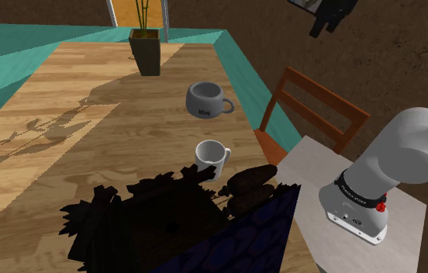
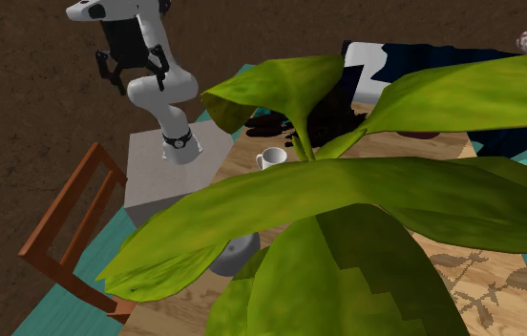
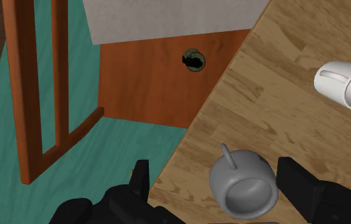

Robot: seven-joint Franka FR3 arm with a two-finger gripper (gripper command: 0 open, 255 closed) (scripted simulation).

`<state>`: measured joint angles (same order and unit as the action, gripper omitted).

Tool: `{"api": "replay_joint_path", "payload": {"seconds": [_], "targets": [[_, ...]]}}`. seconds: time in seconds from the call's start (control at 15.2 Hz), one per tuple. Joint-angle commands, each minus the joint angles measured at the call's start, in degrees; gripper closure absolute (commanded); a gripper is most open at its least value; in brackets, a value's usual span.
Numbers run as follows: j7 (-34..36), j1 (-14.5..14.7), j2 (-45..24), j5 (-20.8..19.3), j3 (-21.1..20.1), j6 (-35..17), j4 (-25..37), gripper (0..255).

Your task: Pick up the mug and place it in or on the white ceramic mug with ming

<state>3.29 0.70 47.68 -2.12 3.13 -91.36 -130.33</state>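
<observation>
A plain white mug (image 1: 212, 155) stands upright on the wooden table (image 1: 88, 139), handle toward the shoulder view's right. Farther along the table sits a grey mug (image 1: 207, 98) with small lettering on its side. My gripper (image 1: 330, 19) hangs high in the air above the chair side of the table, open and holding nothing. In the wrist view the grey mug (image 3: 244, 188) lies far below, between my spread fingers (image 3: 141, 181), and the white mug (image 3: 349, 83) is off beyond the other finger. The second exterior view has the gripper (image 2: 136, 74) up high, the white mug (image 2: 272, 157) and a bit of the grey mug (image 2: 238, 256) under leaves.
A wooden chair (image 1: 313, 108) stands at the table's edge beside the stand (image 1: 344, 233), a small dark object (image 3: 194, 60) on its seat. A dark potted plant (image 1: 146, 50) is at the table's far end. Black jagged shapes and dark blue cloth (image 1: 228, 233) lie near the white mug. Big green leaves (image 2: 367, 191) block the second exterior view.
</observation>
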Motion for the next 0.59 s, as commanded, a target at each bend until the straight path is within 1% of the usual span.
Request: {"api": "replay_joint_path", "payload": {"seconds": [0.0,0.53], "targets": [[0.0,0.0,0.0,0.0,0.0,0.0,0.0,0],[9.5,2.7,-2.1,4.8,-9.4,-7.1,-6.5,0]]}}
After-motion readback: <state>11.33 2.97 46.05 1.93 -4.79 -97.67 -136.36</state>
